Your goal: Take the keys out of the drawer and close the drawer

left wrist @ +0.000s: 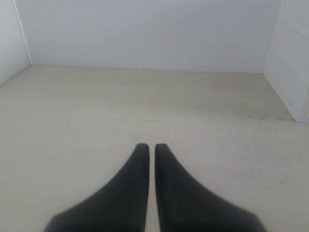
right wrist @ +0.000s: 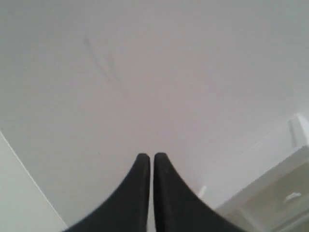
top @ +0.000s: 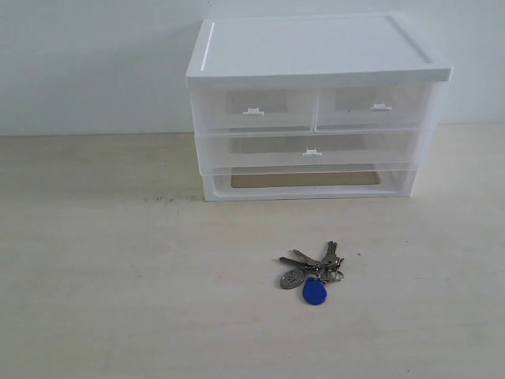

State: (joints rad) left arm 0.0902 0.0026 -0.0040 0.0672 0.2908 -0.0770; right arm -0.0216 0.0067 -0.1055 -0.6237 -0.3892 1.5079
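The small bunch of silver metal keys with a round blue fob [top: 312, 275] lies on the pale table [top: 118, 276], out in front of the wide see-through white plastic drawer [top: 308, 148]. The drawer looks pushed in. The black left gripper [left wrist: 147, 146] and black right gripper [right wrist: 146, 156] are pinched together on nothing, likely because the job is done.

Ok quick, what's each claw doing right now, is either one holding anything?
Left claw: closed, holding nothing.
Right claw: closed, holding nothing.

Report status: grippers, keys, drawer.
Left gripper and right gripper shut, empty. Keys out, on table. Drawer looks closed. Nothing in the way.
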